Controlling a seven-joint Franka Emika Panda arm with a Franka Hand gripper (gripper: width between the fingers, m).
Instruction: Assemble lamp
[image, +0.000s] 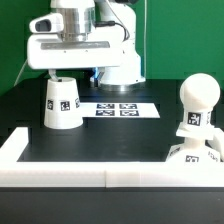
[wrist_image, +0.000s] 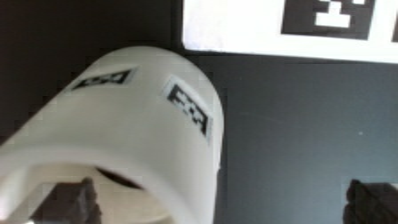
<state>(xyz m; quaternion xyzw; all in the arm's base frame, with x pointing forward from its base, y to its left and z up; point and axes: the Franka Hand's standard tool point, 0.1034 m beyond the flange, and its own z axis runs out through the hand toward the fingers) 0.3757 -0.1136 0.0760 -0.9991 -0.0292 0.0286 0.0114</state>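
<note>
The white cone shade (image: 61, 104) stands on the black table at the exterior view's left, with tags on its side. My gripper (image: 64, 76) hangs just above its top. In the wrist view the shade (wrist_image: 134, 130) fills the left side. My gripper (wrist_image: 217, 203) is open: one finger (wrist_image: 64, 205) is over the shade's open top rim, the other (wrist_image: 370, 200) is over bare table beside it. Nothing is held. The round-headed bulb (image: 196, 100) stands upright on the base (image: 196, 152) at the exterior view's right.
The marker board (image: 118, 108) lies flat between the shade and the bulb and shows in the wrist view (wrist_image: 285, 25). A white raised border (image: 60, 168) runs along the table's front and sides. The robot pedestal (image: 120, 60) stands behind.
</note>
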